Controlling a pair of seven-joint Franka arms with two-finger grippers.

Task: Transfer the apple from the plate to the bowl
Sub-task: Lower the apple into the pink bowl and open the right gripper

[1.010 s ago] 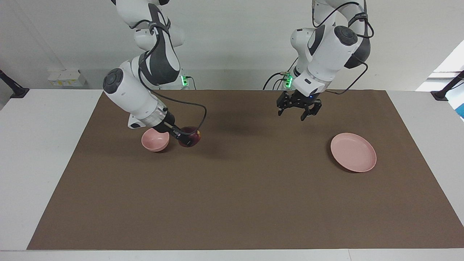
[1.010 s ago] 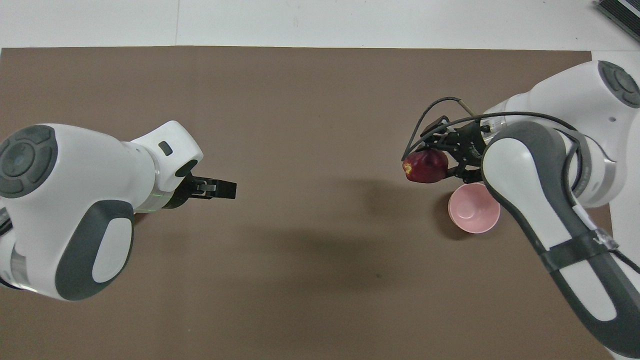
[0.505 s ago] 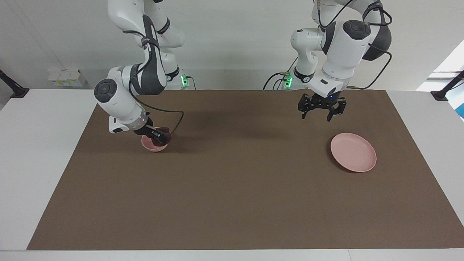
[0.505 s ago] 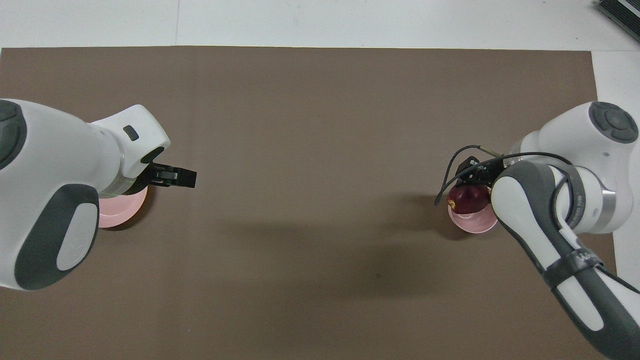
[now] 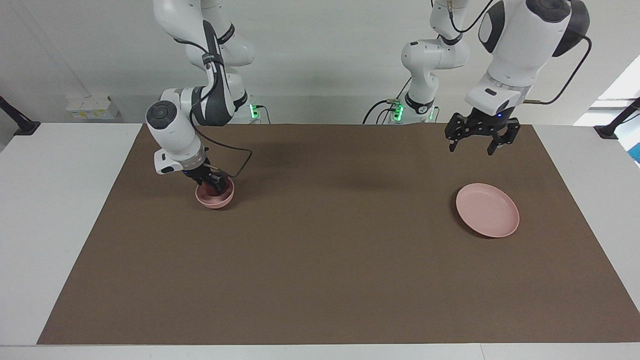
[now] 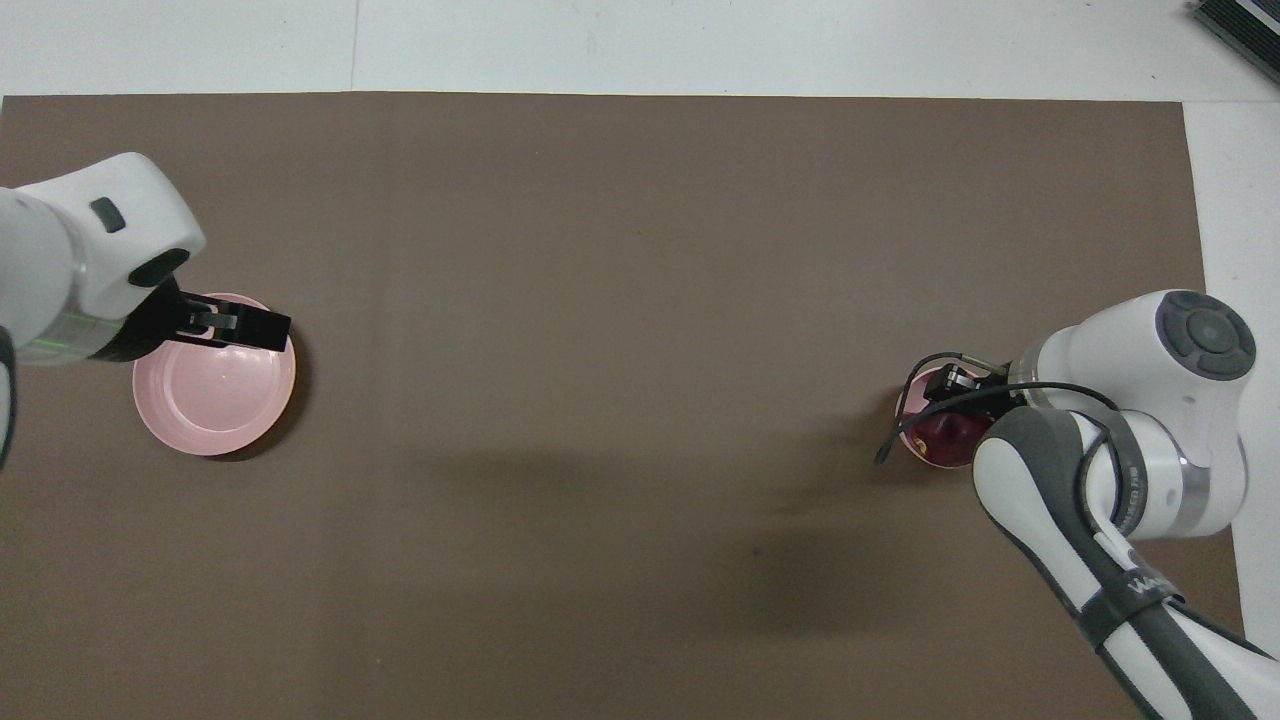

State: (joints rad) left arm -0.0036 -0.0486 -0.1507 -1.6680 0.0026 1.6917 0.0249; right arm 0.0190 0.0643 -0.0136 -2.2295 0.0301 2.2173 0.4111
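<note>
The dark red apple (image 5: pixel 214 190) sits low inside the small pink bowl (image 5: pixel 216 200) at the right arm's end of the mat. My right gripper (image 5: pixel 212 184) reaches down into the bowl and is shut on the apple. In the overhead view the apple (image 6: pixel 945 433) shows in the bowl (image 6: pixel 907 420), partly under my right gripper (image 6: pixel 955 388) and forearm. The flat pink plate (image 5: pixel 487 212) lies bare at the left arm's end; it also shows in the overhead view (image 6: pixel 210 395). My left gripper (image 5: pixel 477 142) is open and empty, raised over the mat beside the plate (image 6: pixel 245 328).
A brown mat (image 5: pixel 330 260) covers most of the white table. Power sockets with green lights (image 5: pixel 255 111) and cables sit at the robots' edge of the table.
My right gripper carried the apple from beside the bowl over it and lowered it in. My left arm rose and drew back toward its end of the table, uncovering the plate.
</note>
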